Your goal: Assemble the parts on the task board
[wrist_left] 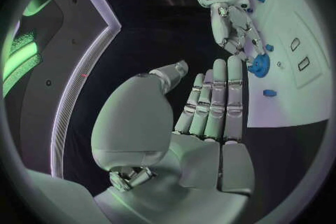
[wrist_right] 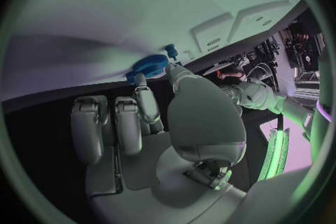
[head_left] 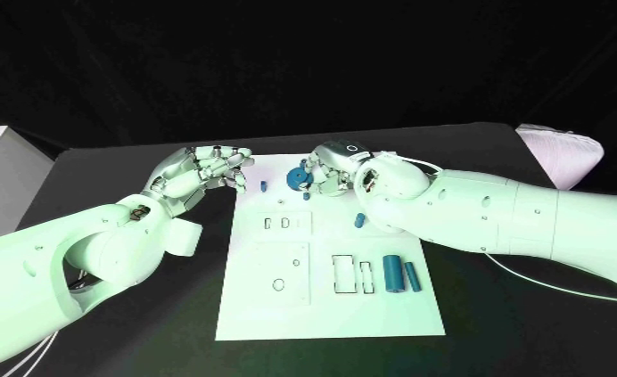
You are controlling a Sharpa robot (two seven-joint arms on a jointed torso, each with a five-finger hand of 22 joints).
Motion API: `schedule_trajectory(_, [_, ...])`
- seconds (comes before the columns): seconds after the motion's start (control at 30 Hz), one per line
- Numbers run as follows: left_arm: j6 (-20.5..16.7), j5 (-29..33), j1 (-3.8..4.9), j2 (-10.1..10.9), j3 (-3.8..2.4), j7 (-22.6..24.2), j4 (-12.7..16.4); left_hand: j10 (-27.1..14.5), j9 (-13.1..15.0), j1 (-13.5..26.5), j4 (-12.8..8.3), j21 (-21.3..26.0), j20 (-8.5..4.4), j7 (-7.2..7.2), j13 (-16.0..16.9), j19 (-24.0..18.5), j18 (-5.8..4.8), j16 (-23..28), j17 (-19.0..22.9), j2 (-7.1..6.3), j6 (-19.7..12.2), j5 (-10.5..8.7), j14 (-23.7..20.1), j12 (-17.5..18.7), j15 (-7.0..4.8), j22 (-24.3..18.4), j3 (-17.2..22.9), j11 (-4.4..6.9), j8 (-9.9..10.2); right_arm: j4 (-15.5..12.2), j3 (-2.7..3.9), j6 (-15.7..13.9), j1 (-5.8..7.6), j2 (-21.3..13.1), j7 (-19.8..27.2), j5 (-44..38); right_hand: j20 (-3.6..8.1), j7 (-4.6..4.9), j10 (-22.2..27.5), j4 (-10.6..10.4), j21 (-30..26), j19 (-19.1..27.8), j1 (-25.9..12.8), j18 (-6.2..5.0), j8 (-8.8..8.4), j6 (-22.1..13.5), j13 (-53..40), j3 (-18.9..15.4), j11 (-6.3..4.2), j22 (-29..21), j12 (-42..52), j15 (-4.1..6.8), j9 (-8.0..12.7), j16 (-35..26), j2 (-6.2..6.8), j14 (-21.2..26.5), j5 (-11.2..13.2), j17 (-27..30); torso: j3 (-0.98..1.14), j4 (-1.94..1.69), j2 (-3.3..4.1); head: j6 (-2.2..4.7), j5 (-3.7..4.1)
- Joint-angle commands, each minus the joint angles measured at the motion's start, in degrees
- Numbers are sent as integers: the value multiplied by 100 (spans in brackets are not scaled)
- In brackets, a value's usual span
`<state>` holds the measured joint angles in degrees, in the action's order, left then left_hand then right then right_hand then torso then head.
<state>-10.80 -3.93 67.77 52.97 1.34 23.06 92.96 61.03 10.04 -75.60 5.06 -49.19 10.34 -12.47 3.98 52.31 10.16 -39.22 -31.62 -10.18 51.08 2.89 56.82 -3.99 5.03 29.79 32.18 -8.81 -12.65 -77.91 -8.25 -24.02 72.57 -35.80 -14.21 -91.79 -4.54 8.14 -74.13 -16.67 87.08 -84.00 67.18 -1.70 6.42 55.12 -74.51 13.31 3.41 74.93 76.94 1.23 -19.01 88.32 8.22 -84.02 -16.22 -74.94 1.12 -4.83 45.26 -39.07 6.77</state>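
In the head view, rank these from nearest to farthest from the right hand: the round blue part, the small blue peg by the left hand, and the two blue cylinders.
1. Round blue part: at the right hand's fingertips.
2. Small blue peg: near the board's far left corner.
3. Two blue cylinders: on the board's near right side.

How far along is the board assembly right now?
Early, by the look of it. Nothing clearly looks finished: rectangular slots on the task board appear unfilled. In hand: the right hand holds nothing, beside a round blue part at the board's far end; the left hand holds nothing, beside the board. Left: two blue cylinders lie near the right edge, and small blue pieces lie loose.
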Motion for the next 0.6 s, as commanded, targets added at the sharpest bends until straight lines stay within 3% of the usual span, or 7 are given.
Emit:
schedule_trajectory(0.03, [99,-13,3,-8,-3,35,5,-44,8,35,-11,-39,-1,-3,-3,-44,32,-42,1,51,-31,15,-33,10,1,20,41,-19,41,-98,-7,-312,-23,-85,-28,-35,-23,-41,-23,3,28,-485,-17,93,-2,19,2,34,-19,1222,24,-19,8,34,5,-503,-44,-1093,-3,-4,-2,9,1])
schedule_trajectory(0.23, [97,-13,3,-7,-3,38,-8,-44,8,35,-11,-39,-1,-3,-3,-44,32,-42,1,51,-31,15,-33,10,1,20,41,-19,41,-373,30,-775,-5,-420,-123,217,-19,-41,-36,17,39,-490,45,96,-4,24,-11,181,-22,1236,30,-16,27,36,-18,-506,-198,-1105,-1,12,-13,24,1])
schedule_trajectory(0.43, [103,-13,2,-10,-2,39,-17,-44,8,35,-11,-39,-1,-3,-3,-44,32,-42,1,51,-31,15,-33,10,1,20,41,-19,41,-703,67,-938,107,-885,11,922,-20,-31,-28,47,38,-489,155,96,-23,0,-5,294,-16,1236,21,-18,48,35,44,-506,-184,-1106,18,40,-17,54,17])
schedule_trajectory(0.6, [110,-12,1,-17,0,38,-27,-44,8,35,-11,-39,-1,-3,-3,-44,32,-42,1,51,-31,15,-33,10,1,20,41,-19,41,-899,83,-680,251,-1364,560,1844,-36,-3,13,222,9,-475,580,88,-85,-81,19,448,8,1211,-10,-39,96,31,283,-504,363,-1103,38,78,-30,67,47])
